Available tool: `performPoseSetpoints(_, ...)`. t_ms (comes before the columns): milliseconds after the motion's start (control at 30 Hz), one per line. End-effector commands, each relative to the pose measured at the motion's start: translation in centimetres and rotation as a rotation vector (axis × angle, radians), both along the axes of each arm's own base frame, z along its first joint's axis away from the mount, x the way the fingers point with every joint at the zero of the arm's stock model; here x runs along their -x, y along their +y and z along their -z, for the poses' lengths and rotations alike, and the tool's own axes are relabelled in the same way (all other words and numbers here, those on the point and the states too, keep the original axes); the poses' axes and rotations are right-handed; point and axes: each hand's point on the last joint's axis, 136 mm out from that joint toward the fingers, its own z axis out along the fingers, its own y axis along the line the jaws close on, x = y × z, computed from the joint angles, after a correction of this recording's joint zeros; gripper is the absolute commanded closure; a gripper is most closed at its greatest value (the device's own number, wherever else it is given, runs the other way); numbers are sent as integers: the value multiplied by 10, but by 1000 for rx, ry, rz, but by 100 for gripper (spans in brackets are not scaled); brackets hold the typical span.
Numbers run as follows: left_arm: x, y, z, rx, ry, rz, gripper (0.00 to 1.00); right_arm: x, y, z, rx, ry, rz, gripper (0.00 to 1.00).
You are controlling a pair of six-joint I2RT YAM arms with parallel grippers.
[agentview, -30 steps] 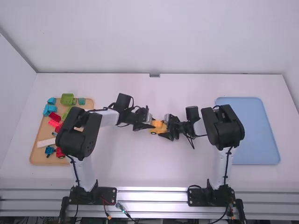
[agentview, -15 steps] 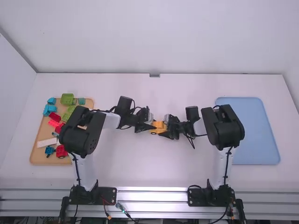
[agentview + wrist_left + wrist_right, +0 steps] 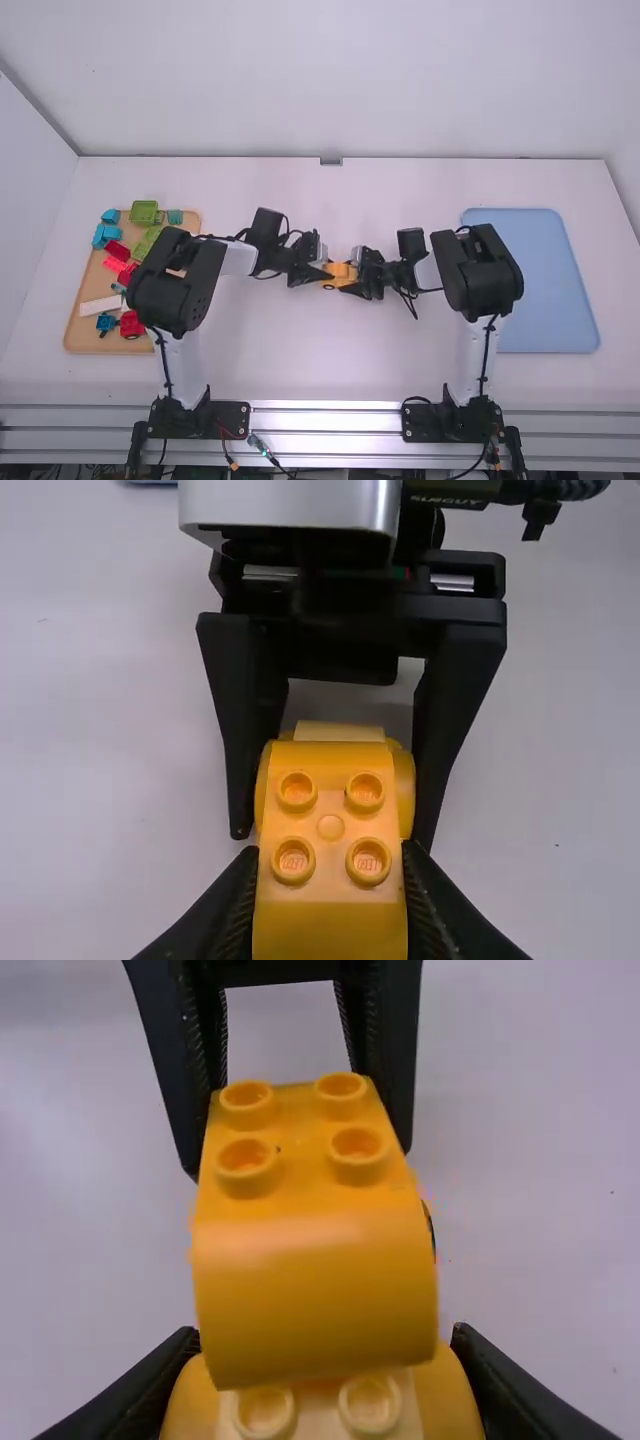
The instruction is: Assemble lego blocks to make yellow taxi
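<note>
Near the table's middle, my left gripper [image 3: 320,272] and my right gripper [image 3: 360,275] meet at a yellow block [image 3: 341,269] on a wider yellow base [image 3: 337,282]. In the left wrist view, my left gripper [image 3: 330,910] is shut on the studded yellow block [image 3: 330,825]; the right gripper's fingers flank the rounded yellow base [image 3: 403,785] behind it. The right wrist view has my right gripper [image 3: 325,1390] shut on the wide yellow base [image 3: 190,1405], with the yellow block [image 3: 310,1290] over its studs. Whether block and base are fully joined, I cannot tell.
A wooden tray [image 3: 78,335] at the far left holds green, blue, red and white blocks, partly behind the left arm. On the right lies a blue tray [image 3: 550,280], its left part behind the right arm.
The left gripper and the yellow block have moved down slightly, closer over the base. My right arm has stayed still.
</note>
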Motion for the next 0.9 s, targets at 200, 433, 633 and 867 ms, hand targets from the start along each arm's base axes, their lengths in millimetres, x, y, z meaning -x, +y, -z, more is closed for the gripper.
performPoseSetpoints(200, 13, -2, 7, 9, 53, 26, 98, 5, -2, 9, 22, 12, -15, 56)
performPoseSetpoints(433, 17, -4, 5, 48, 16, 45, 98, 8, -4, 11, 28, 31, -16, 56)
performPoseSetpoints(633, 24, -6, 10, 40, 15, 52, 98, 8, -4, 11, 28, 30, -16, 56)
performPoseSetpoints(867, 23, -14, 15, -8, -8, 50, 98, 9, -4, 11, 29, 31, -18, 56)
